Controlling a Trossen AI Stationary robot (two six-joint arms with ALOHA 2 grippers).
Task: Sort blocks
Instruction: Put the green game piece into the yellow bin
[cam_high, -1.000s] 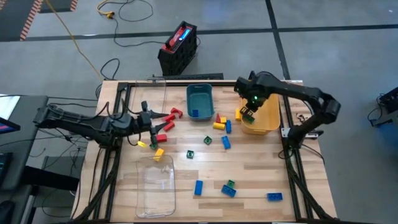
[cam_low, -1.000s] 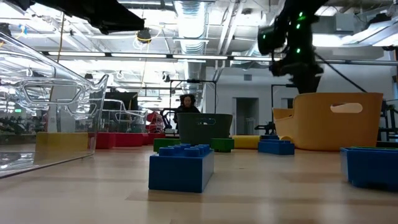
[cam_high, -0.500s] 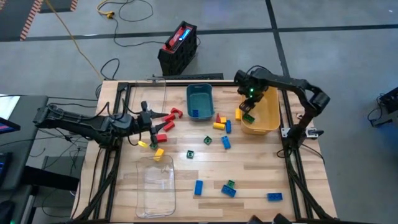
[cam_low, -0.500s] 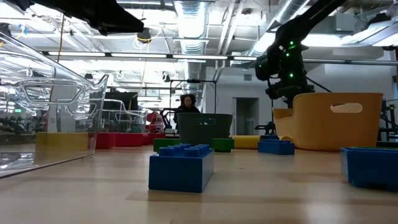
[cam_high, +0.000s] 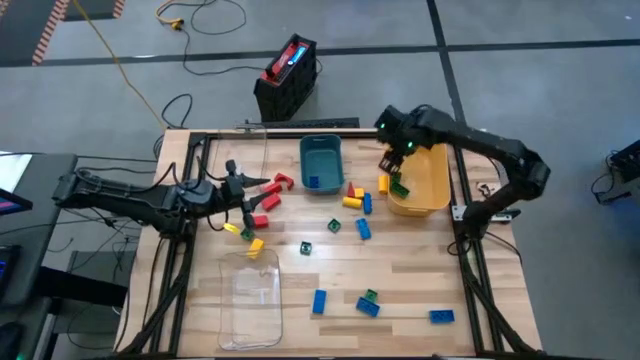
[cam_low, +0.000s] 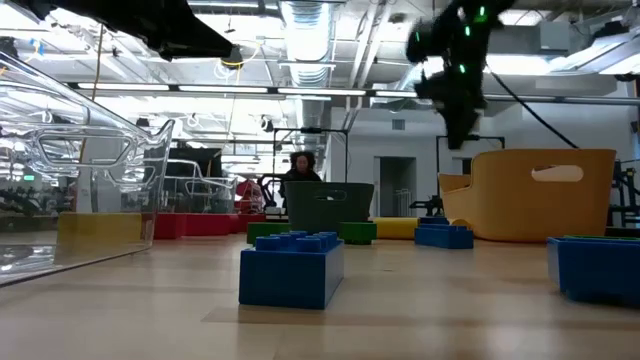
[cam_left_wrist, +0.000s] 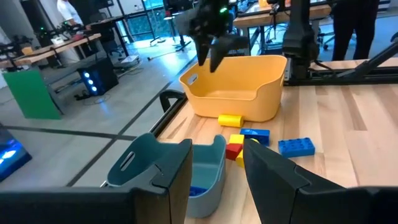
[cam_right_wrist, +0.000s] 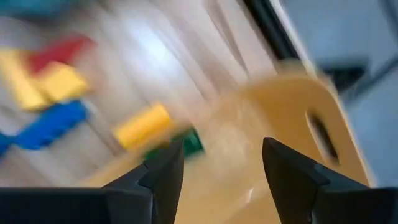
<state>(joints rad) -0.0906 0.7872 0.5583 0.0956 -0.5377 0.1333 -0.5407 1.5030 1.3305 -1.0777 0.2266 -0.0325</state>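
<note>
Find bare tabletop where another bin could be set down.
Free: wood between the clear plastic tray and the blue bricks, and right of the green brick. Crowded: between the teal plastic bin and yellow plastic bin.

Glossy plastic blocks (cam_high: 320, 301), wood table (cam_high: 400, 270)

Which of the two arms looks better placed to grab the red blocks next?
The left. Its open hand hovers right by the red blocks, while the right hand, open and empty, is over the yellow bin.

Two dark jointed arms; right end effector (cam_high: 392, 165) shows green lights.
</note>
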